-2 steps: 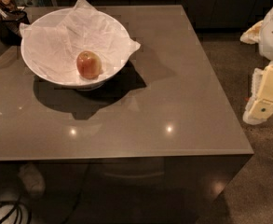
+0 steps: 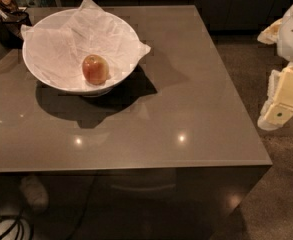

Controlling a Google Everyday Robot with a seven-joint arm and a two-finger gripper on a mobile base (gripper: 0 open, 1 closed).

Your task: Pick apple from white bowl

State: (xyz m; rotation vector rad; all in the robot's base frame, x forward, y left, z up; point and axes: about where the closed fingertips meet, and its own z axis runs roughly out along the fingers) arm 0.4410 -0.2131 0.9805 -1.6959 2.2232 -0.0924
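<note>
The small red-orange apple (image 2: 95,69) lies in the white bowl (image 2: 41,76), right of its middle, on crinkled white paper (image 2: 106,31) that sticks up past the rim. The bowl stands at the far left of the grey-brown table (image 2: 186,114). My gripper (image 2: 279,106), cream and white, hangs at the right edge of the view, beyond the table's right edge, far from the bowl and apple. It holds nothing that I can see.
Dark clutter (image 2: 8,14) sits by the table's far left corner behind the bowl. Dark cabinets (image 2: 226,4) run along the back. Cables (image 2: 6,226) lie on the floor under the front left. Speckled floor (image 2: 281,194) lies right of the table.
</note>
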